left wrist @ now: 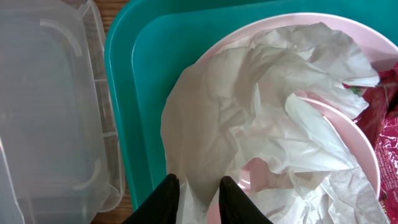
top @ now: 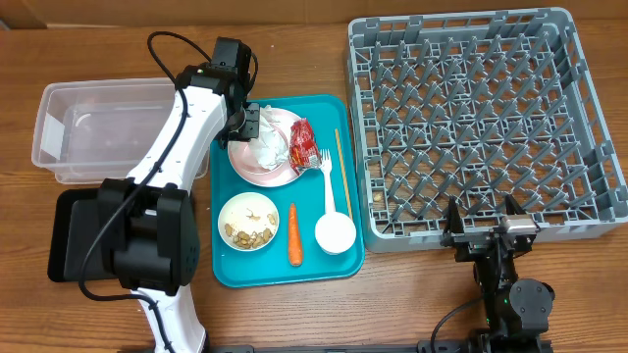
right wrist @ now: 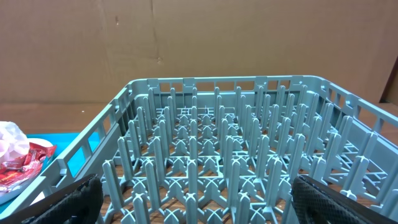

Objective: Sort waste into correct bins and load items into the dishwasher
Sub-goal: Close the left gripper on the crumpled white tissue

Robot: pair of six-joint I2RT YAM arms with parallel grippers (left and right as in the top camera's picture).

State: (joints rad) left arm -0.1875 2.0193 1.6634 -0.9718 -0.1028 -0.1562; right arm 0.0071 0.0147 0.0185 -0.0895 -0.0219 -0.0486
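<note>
The crumpled white paper napkin (left wrist: 249, 124) lies heaped on the pale pink round plate (top: 250, 169), which sits toward 11 o'clock on the teal plastic serving tray (left wrist: 149, 74). It is judged to be very light, soft and easily torn. It will trail and unfold when lifted, so a bunched fold at its edge is a better hold than a single loose layer. The left gripper (left wrist: 198, 196) has its jaws drawn narrow around such a fold at the napkin's 6 o'clock edge in the wrist view. Whether it pinches the paper yet is unclear. A shiny red snack wrapper (top: 302, 144) touches the napkin at 3 o'clock and may drag along. The clear rectangular plastic tub (left wrist: 50, 112) stands at 9 o'clock, just beside the tray. The right gripper (top: 486, 224) hangs spread wide at the 6 o'clock edge of the large grey plastic dish rack (top: 471, 108).
</note>
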